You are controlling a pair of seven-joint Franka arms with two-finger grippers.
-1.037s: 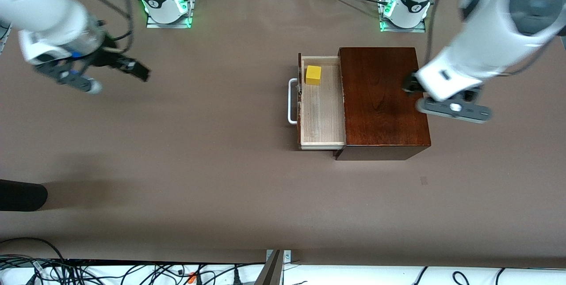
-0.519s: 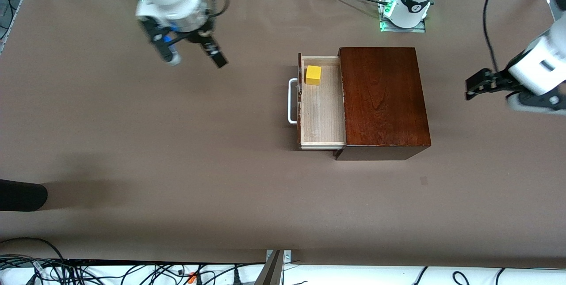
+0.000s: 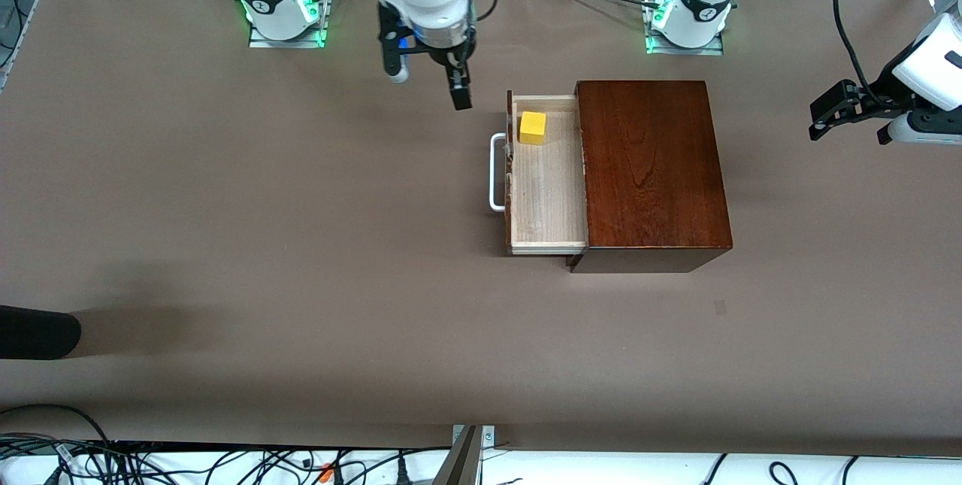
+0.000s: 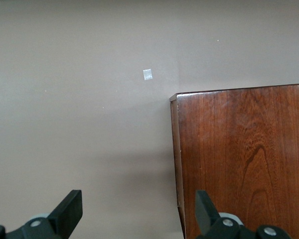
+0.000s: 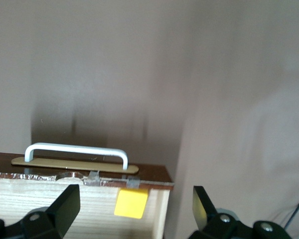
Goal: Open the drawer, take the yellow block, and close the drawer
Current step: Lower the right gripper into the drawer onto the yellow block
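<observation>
The right gripper [image 5: 134, 209] hangs with its two dark fingers [image 5: 65, 204] spread wide and nothing between them. Under it the drawer [image 5: 50, 199] stands pulled out, its pale wood floor showing. The yellow block [image 5: 131, 203] lies in the drawer, close to the front panel and near one corner. The white handle [image 5: 75, 151] arches off the dark front panel, over the brown table [image 5: 139, 64].

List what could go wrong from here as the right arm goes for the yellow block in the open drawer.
1. The yellow block sits in a corner of the drawer, close to the front panel and side wall; a finger of the open right pincer may hit a wall.
2. A knock on the white handle could shift the drawer.
3. The left pincer, open, waits off the wooden box, so nothing steadies it.
</observation>
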